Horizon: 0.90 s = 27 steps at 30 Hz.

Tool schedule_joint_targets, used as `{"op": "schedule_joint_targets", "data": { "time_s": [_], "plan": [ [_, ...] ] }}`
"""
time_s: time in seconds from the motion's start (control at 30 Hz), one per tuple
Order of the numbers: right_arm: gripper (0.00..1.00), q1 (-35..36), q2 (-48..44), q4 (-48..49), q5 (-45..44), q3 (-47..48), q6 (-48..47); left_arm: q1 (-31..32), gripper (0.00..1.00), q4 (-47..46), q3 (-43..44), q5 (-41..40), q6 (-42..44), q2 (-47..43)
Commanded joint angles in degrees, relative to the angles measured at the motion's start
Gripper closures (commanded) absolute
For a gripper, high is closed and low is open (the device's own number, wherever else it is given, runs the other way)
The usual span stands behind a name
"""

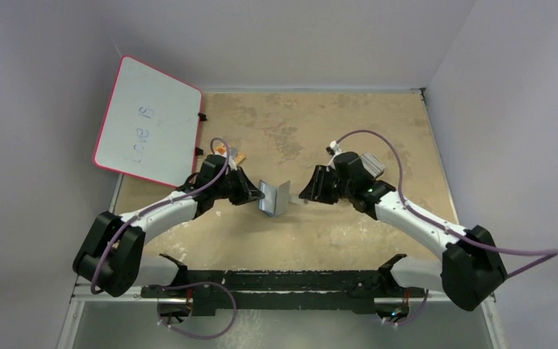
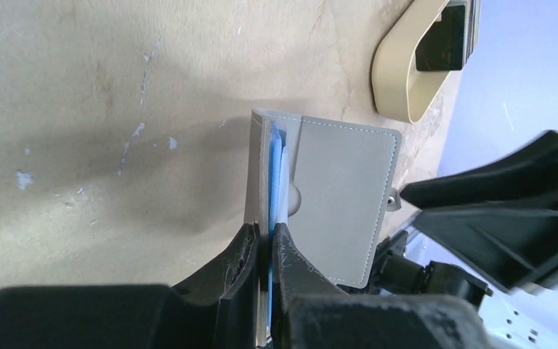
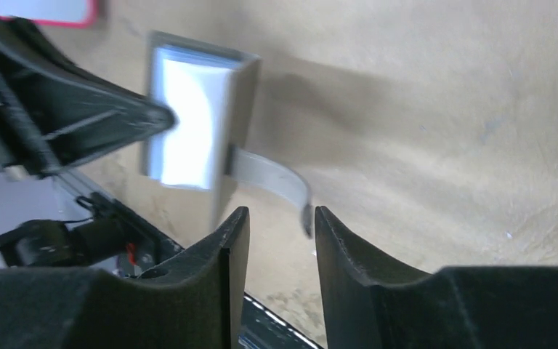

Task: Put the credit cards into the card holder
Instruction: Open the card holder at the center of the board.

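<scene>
Grey fold-over card holder (image 2: 341, 196) pinched by left claw (image 2: 265, 236), right claw (image 3: 281, 218) spread facing it, tan oblong tray (image 2: 392, 80) beyond on bench (image 2: 116, 109).

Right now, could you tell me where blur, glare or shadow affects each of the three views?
Right wrist view: the wallet is smeared and its inner face glares almost white. Left wrist view: the wallet is crisp, a soft shadow lies on the table beside it, and the right gripper is blurred. Top view: even light, no glare.

One card holder (image 1: 274, 198); two grippers: left gripper (image 1: 256, 195) at 9 o'clock, right gripper (image 1: 304, 195) at 3 o'clock; one whiteboard (image 1: 149, 131); one tan tray (image 2: 396, 69).
</scene>
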<state>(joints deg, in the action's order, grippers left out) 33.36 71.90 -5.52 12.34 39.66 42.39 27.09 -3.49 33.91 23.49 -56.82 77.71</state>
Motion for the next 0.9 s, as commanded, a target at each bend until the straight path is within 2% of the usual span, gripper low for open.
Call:
{"op": "schedule_joint_targets", "data": {
  "time_s": [0.0, 0.13, 0.23, 0.43, 0.53, 0.67, 0.77, 0.87],
  "plan": [
    [0.56, 0.5, -4.74, 0.37, 0.34, 4.59, 0.42, 0.94, 0.96, 4.33, 1.77, -7.58, 3.79, -4.47],
    [0.48, 4.9, -2.79, 3.87, 0.9, 7.38, 1.86, 1.48, 0.91, 0.9, 0.25, -7.51, 2.98, -2.23],
    [0.47, 8.26, 1.61, 7.07, 1.13, 9.56, 1.93, 1.88, 0.91, -0.37, 0.03, -7.43, 2.67, -0.35],
    [0.52, 9.26, 10.77, 10.53, 0.44, 12.01, 0.05, 2.34, 0.9, -1.52, -0.56, -8.19, 1.96, -0.35],
    [0.54, 9.25, 16.52, 10.71, 1.84, 12.61, -1.52, 2.35, 0.84, -3.89, -2.09, -6.54, 0.4, 0.03],
    [0.61, 9.26, 20.21, 10.34, 1.47, 11.91, -1.54, 2.36, 0.77, -8.25, -4.06, -3.77, -1.48, 0.14],
    [0.65, 9.17, 21.48, 9.66, -0.17, 11.23, -1.27, 2.35, 0.77, -9.07, -3.95, -3.56, -1.26, -0.06],
    [0.66, 9.17, 22.11, 10.47, 0.29, 10.42, -1.35, 2.36, 0.82, -9.13, -3.35, -3.43, -0.62, 1.02]
  ]
}}
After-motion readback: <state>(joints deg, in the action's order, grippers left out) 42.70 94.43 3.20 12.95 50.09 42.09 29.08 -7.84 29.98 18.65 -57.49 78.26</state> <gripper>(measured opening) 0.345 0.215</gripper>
